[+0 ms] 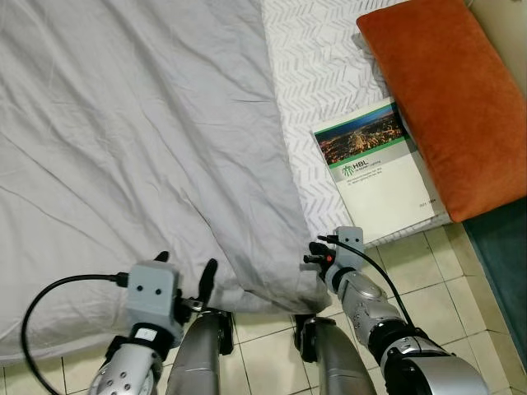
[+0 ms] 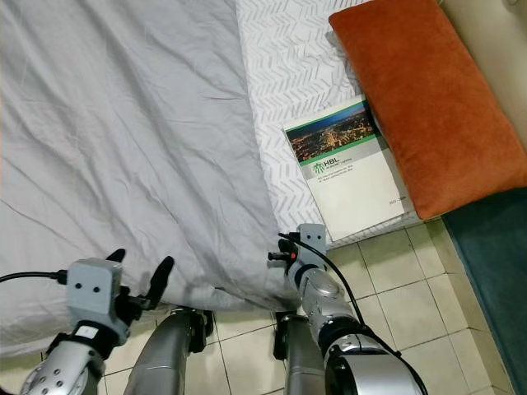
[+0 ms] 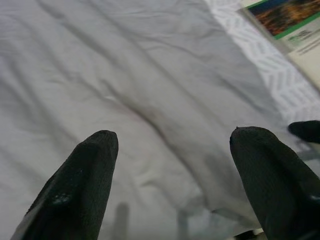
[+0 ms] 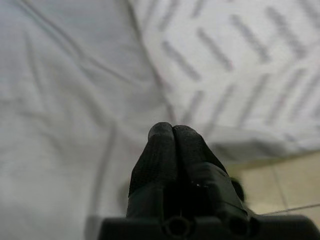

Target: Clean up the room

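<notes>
The robot stands at the foot edge of the bed (image 1: 346, 49), both arms raised in front of it over the tiled floor (image 1: 428, 271).

A grey sheet (image 1: 140, 132) covers most of the mattress on the robot's left. It is creased, and its near corner hangs bunched over the bed edge between the two arms. To the right of it, the white patterned mattress cover lies exposed. On that strip lies a booklet (image 1: 375, 169) with a city photograph on its cover, its far corner tucked against or under an orange cushion (image 1: 449, 99); which of the two cannot be determined.

Left tool (image 1: 186, 276): fingers spread wide, holding nothing, poised just above the sheet's near edge. In its wrist view both fingertips (image 3: 85, 170) frame the creased fabric with a clear gap.

Right tool (image 2: 277, 256): fingers pressed fully together, as seen in the right wrist view. It sits at the corner of the sheet where grey fabric meets the patterned cover. No cloth is visibly pinched between the fingers.

Judged step: straightening or drawing up the sheet.

Risks noted:
- The closed right tool may slide off the corner without catching any fabric.
- A pull by one arm alone would skew the sheet and deepen the creases.
- A sweep to the right could push the booklet off the mattress edge onto the floor.
- The hanging corner lies close to the robot's legs and could snag.
</notes>
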Robot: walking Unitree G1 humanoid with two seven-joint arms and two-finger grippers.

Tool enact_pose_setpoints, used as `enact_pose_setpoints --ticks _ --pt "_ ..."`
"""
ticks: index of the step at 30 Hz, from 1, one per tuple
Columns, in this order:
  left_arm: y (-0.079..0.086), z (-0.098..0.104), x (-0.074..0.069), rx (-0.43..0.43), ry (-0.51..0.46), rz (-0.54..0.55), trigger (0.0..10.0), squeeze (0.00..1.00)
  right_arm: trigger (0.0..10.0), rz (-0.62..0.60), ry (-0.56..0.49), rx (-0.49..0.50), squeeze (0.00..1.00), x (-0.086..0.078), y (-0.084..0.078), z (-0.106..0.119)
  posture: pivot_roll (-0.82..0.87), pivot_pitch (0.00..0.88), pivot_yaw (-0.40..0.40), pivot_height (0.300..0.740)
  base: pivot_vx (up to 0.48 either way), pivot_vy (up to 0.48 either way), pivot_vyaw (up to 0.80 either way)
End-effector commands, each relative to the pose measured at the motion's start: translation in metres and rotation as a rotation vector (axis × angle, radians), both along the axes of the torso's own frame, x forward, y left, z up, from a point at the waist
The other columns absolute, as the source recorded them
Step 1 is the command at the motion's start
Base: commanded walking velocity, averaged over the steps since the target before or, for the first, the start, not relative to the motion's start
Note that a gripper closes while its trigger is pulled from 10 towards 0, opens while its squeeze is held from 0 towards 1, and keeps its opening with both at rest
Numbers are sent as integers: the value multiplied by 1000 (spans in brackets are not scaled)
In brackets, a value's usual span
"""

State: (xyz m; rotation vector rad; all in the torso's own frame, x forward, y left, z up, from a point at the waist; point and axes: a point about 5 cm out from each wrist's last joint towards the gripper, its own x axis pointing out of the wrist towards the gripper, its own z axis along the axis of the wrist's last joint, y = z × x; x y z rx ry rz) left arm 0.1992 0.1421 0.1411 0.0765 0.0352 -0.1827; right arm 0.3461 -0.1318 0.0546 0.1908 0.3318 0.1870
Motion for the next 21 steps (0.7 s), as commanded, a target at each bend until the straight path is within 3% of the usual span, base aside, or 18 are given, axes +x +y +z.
enact_pose_setpoints --ticks 1,4,6,7,8,9,10,13,15,18,21 --pt "-1 -11 -5 7 52 3 10000 0 0 -39 84 -30 0 -14 -13 -21 88 694 -53 740 0 0 0" --pt "-2 -13 -5 4 54 6 10000 0 0 -65 75 -31 0 -13 -26 -19 81 688 -58 740 0 0 0" --pt "-1 -13 -5 4 54 6 10000 0 0 -64 68 -27 0 -13 -27 -18 81 688 -58 740 0 0 0" --pt "0 -13 -5 5 52 15 10000 0 0 -24 -5 -7 0 -6 -20 -7 81 690 -62 740 0 0 0" --pt "1 -13 -5 5 50 20 10000 0 6235 -4 -42 -2 0 -4 -16 -1 81 690 -62 740 0 0 0" --pt "1 -13 -5 5 47 26 10000 0 6235 12 -88 15 0 0 -12 6 81 690 -62 740 0 0 0" --pt "2 -12 -5 4 43 31 10000 0 10000 20 -144 17 1000 3 -9 15 83 690 -61 740 0 0 0" --pt "2 -12 -6 4 40 31 10000 0 10000 35 -248 22 1000 8 -4 31 83 690 -61 740 0 0 0" --pt "0 -13 -7 6 41 24 10000 0 10000 45 -330 78 1000 10 3 45 75 694 -64 740 0 0 0" --pt "-1 -16 -9 3 51 5 10000 0 10000 61 -330 149 1000 10 11 47 70 693 -64 740 0 0 0" --pt "-13 -41 -21 -65 154 -138 10000 0 10000 106 -181 267 1000 1 26 22 84 689 -54 740 0 0 0"
